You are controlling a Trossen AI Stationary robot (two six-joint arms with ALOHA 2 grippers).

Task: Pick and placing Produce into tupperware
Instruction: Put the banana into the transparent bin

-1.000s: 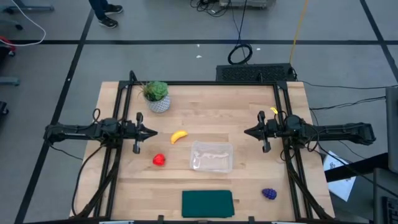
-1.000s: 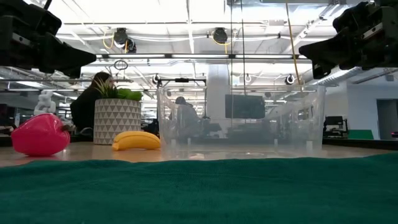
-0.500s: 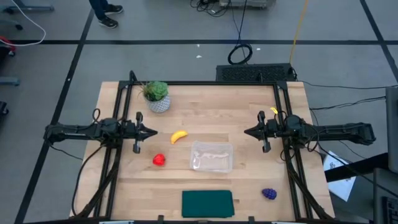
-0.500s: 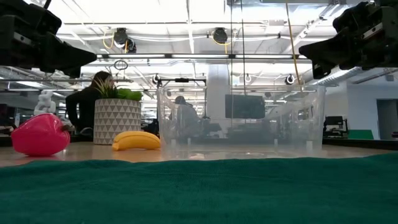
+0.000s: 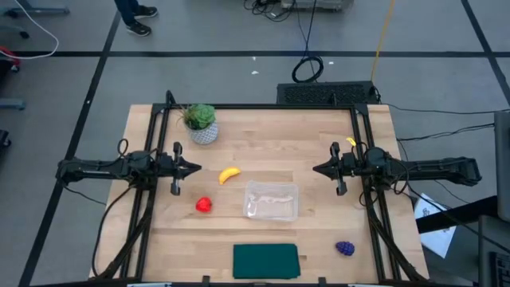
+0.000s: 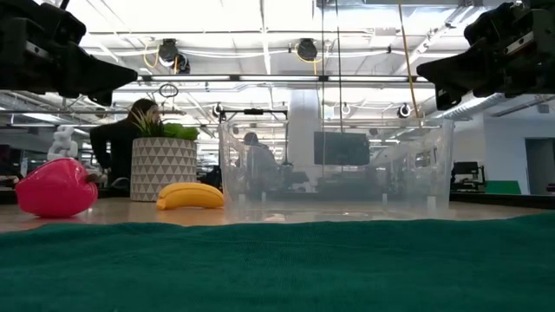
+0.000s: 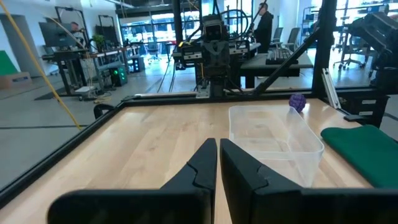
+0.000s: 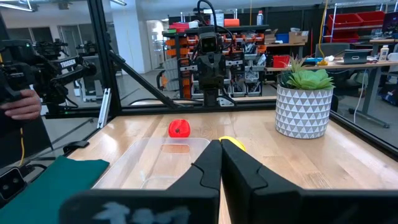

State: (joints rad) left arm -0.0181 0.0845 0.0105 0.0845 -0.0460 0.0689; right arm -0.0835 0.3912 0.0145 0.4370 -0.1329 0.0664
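Worktop [image 5: 319, 131]: a pale wooden surface is seen from above, framed by dark rails, with one arm reaching in from each side.
Left gripper [image 5: 198, 169]: it is held above the left part of the worktop, pointed toward the middle; its fingers are closed together and nothing is held between them.
Right gripper [image 5: 316, 169]: it is held above the right part of the worktop, facing the left gripper; its fingers are pressed shut on nothing.
Tupperware [image 5: 271, 200]: the clear container is set near the middle of the worktop, between the two arms and a little toward the front edge; no produce is seen inside it.
Banana [image 5: 229, 174]: it is laid on the worktop just beside the tupperware's rear left corner, apart from it.
Red fruit [image 5: 204, 205]: it is placed on the worktop to the left of the tupperware, in front of the banana.
Grape bunch [image 5: 345, 249]: it is left near the front right corner, well apart from the tupperware.
Green mat [image 5: 265, 261]: it is laid flat at the front edge, in front of the tupperware.
Potted plant [image 5: 201, 123]: it is stood upright near the rear left corner.
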